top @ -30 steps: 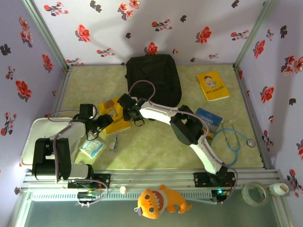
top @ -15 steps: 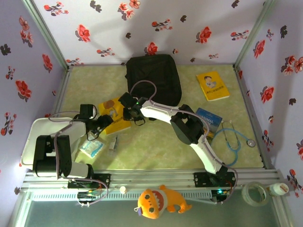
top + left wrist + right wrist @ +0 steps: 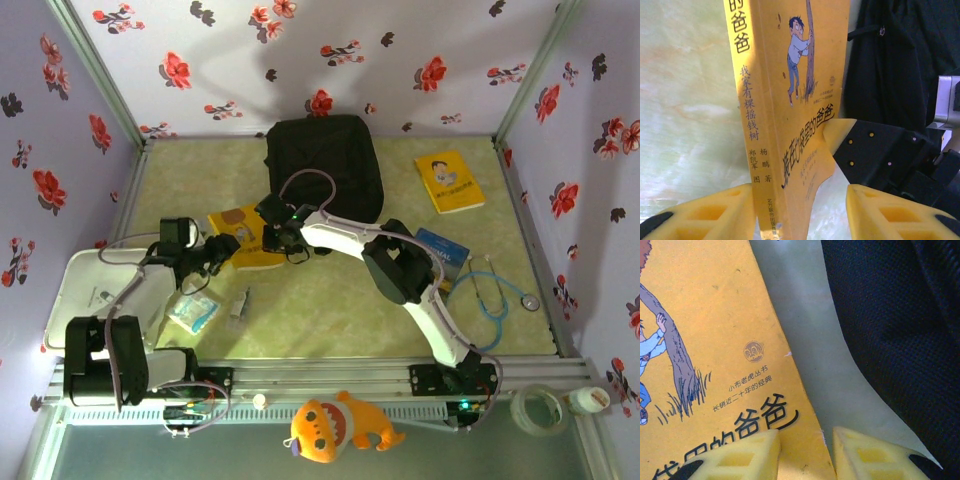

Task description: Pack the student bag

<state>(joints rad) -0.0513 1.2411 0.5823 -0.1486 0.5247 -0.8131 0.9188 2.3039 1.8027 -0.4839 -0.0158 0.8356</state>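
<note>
The student bag (image 3: 322, 165) lies black and flat at the back middle of the table, and it also shows at the right of the left wrist view (image 3: 900, 60) and of the right wrist view (image 3: 900, 315). A yellow picture book (image 3: 243, 238) lies just in front of its left corner. My right gripper (image 3: 275, 238) is part open at the book's right edge (image 3: 705, 340), with nothing held between its fingers (image 3: 806, 450). My left gripper (image 3: 222, 250) straddles the spine (image 3: 785, 100), open (image 3: 800, 200). Its left finger touches the spine and its right finger stands off from the curled cover.
A second yellow book (image 3: 449, 181) lies at the back right. A blue book (image 3: 441, 252) and a stethoscope (image 3: 493, 295) are on the right. A white case (image 3: 90, 290), a clear packet (image 3: 194, 312) and a small tube (image 3: 238, 303) sit at the front left.
My left gripper has pushed forward over the book's left edge and its jaws have narrowed. My right gripper has stayed still at the book's right edge.
</note>
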